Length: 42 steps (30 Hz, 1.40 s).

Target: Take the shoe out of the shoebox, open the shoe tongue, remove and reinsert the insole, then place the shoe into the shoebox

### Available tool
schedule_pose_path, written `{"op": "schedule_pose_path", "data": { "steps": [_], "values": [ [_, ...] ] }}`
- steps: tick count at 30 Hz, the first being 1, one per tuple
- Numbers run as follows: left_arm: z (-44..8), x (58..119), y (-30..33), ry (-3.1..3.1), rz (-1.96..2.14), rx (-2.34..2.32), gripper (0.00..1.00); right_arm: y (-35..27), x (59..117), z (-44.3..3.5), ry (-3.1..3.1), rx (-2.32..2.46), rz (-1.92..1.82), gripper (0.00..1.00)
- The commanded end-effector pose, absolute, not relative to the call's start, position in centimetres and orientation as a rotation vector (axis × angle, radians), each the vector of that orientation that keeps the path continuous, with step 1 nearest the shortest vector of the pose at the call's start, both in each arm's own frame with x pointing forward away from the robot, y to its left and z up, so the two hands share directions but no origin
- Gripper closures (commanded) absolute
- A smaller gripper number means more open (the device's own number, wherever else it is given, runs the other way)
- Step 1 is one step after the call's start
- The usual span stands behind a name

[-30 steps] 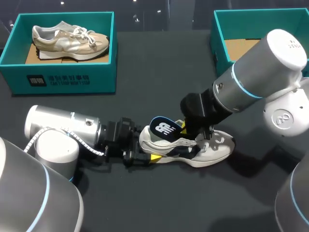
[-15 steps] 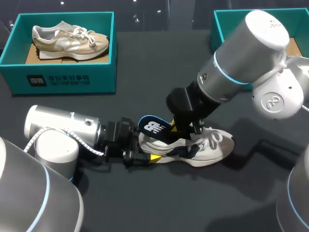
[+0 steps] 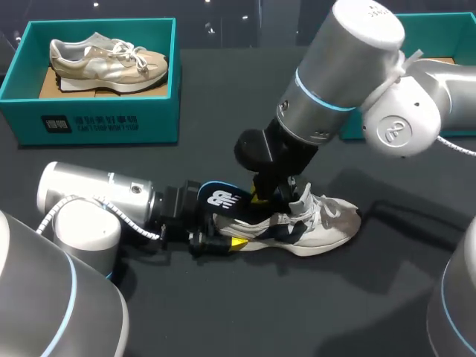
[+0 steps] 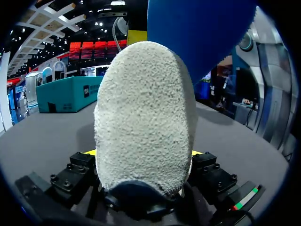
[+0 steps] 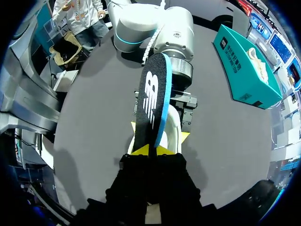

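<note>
Right pincer (image 5: pixel 150 149) pinches insole (image 5: pixel 153 99), left pincer (image 3: pixel 227 242) seemingly clamps shoe (image 3: pixel 316 227); tan shoe (image 3: pixel 104 59) boxed afar.

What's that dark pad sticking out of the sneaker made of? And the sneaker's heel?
The insole is likely blue foam under dark matte fabric, judging by its lighter blue edge. On the shoe, the heel looks like pale suede: nappy, grainy surface.

Right gripper (image 3: pixel 260 195) drew insole (image 3: pixel 221 199) heelward; farther out
</note>
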<state>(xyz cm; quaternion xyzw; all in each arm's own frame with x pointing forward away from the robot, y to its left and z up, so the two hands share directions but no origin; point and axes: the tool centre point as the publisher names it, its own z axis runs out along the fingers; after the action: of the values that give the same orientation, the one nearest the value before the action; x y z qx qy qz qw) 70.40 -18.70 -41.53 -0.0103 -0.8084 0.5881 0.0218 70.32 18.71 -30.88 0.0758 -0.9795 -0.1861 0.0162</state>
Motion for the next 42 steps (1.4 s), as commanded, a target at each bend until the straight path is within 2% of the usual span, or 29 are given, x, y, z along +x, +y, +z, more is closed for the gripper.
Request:
{"op": "schedule_pose_path", "data": {
  "steps": [1, 4, 12, 18, 28, 35, 40, 42],
  "values": [
    [-41.7, 70.4, -18.7, -2.507, 1.821, -0.033, 1.0, 19.7, 70.5, -31.1, -3.038, 0.218, -0.551, 0.93],
    [-41.7, 70.4, -18.7, -2.507, 1.821, -0.033, 1.0, 19.6, 70.4, -30.9, -3.033, 0.195, -0.542, 0.75],
    [-41.7, 70.4, -18.7, -2.507, 1.821, -0.033, 1.0, 19.4, 70.6, -30.6, -2.993, 0.139, -0.567, 0.57],
    [-41.7, 70.4, -18.7, -2.507, 1.821, -0.033, 1.0, 19.0, 71.3, -30.4, -2.924, 0.098, -0.613, 0.53],
    [-41.7, 70.4, -18.7, -2.507, 1.821, -0.033, 1.0, 19.0, 72.2, -30.4, -2.792, 0.079, -0.659, 0.51],
    [-41.7, 70.4, -18.7, -2.507, 1.821, -0.033, 1.0, 19.1, 72.1, -30.2, -2.682, 0.068, -0.72, 0.37],
    [-41.7, 70.4, -18.7, -2.507, 1.821, -0.033, 1.0, 19.4, 71.8, -30.4, -2.594, 0.035, -0.695, 0.4],
    [-41.7, 70.4, -18.7, -2.507, 1.821, -0.033, 1.0, 19.4, 71.7, -30.7, -2.566, 0.004, -0.673, 0.45]
  ]
}}
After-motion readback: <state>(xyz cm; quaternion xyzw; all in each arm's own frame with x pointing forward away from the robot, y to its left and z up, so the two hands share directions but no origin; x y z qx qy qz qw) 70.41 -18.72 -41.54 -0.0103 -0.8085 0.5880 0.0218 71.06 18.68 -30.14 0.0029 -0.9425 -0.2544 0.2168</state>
